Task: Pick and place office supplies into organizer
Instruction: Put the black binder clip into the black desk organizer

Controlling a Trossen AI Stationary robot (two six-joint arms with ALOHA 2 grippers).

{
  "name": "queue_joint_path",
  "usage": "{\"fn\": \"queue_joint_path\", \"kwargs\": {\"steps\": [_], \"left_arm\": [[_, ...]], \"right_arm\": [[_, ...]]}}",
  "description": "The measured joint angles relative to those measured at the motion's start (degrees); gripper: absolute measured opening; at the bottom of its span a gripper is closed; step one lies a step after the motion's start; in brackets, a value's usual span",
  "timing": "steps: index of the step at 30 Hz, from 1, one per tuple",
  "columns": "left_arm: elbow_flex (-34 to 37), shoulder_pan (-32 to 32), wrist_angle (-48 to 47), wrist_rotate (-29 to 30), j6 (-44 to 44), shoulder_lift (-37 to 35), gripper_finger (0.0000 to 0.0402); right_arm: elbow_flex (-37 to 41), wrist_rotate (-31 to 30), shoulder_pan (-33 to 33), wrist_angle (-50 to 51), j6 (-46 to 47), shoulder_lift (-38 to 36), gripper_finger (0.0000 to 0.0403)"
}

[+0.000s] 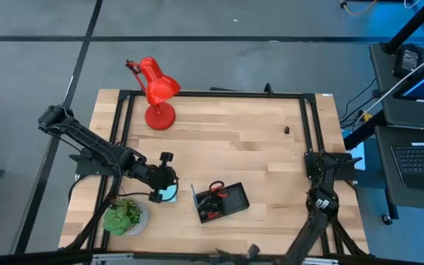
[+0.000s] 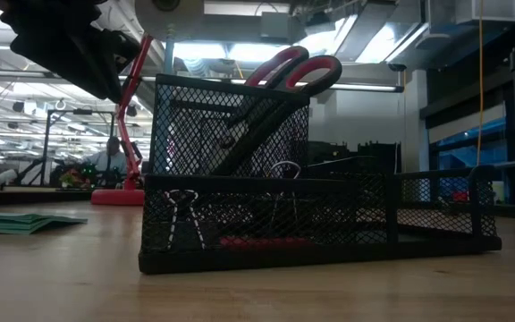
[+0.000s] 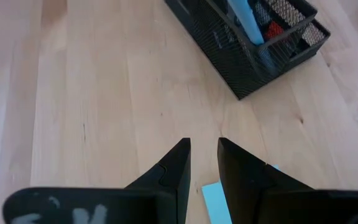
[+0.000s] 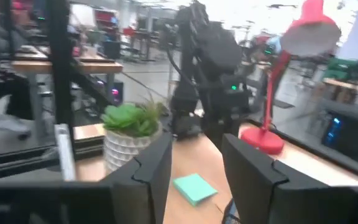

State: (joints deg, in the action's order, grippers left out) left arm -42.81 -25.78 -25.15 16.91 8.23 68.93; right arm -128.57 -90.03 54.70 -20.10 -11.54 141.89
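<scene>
Black wire-mesh organizer (image 1: 221, 202): low rectangular tray, near edge of the pale wooden table (image 1: 234, 140), slightly turned. Tall pen-cup section at its left end in the low view, low open section to the right.
- Contents, tall section: red-handled scissors (image 2: 280, 85), handles up, leaning; a light blue pen (image 3: 246, 20) seen in the left wrist view.
- Contents, low section: a small red piece (image 2: 257, 241) lying on the floor of the tray; silver-handled binder clips (image 2: 183, 215) behind the front mesh.

Light blue square notepad (image 1: 168, 193): flat on the table, just left of the organizer, not in it; partly covered by the left gripper.

Left gripper (image 1: 163, 184): above the notepad, beside the organizer. Fingers (image 3: 173, 168) parted by a narrow gap, holding nothing; a notepad corner shows beneath the tips.

Small green potted plant in a white patterned pot (image 1: 126, 216): near-left corner of the table, beside the left arm.

Right gripper (image 4: 191, 168): middle of the table's near edge, arm folded at the table's right edge. Fingers partly open, empty.

Small dark item (image 1: 286, 130): alone on the far-right table area, too small to identify.

Red desk lamp (image 1: 155, 92): far-left table edge, round base, shade tilted.

Room beyond: benches and equipment.
</scene>
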Motion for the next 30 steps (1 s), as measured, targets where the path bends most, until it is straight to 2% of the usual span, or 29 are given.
{"fn": "queue_joint_path", "kwargs": {"steps": [6,7,12,21,26,30], "left_arm": [[0.0,0.0,0.8,0.0,-1.3,0.0,0.0075],[0.0,0.0,0.8,0.0,-1.4,0.0,0.0075],[0.0,0.0,0.8,0.0,-1.5,0.0,0.0075],[0.0,0.0,0.5,0.0,-1.5,0.0,0.0075],[0.0,0.0,0.5,0.0,-1.5,0.0,0.0075],[0.0,0.0,0.7,0.0,-0.5,0.0,0.0075]], "right_arm": [[8.7,1.8,-4.7,0.3,10.0,-0.1,0.0143],[10.4,4.3,-5.5,0.3,11.5,-0.5,0.0143],[18.7,24.4,-9.5,0.1,18.8,-5.1,0.0143],[35.6,43.5,-15.4,0.0,20.4,-21.0,0.0143],[49.2,45.1,-16.4,0.3,23.2,-32.0,0.0143],[62.4,45.2,-17.4,0.1,30.3,-41.9,0.0143]]}}
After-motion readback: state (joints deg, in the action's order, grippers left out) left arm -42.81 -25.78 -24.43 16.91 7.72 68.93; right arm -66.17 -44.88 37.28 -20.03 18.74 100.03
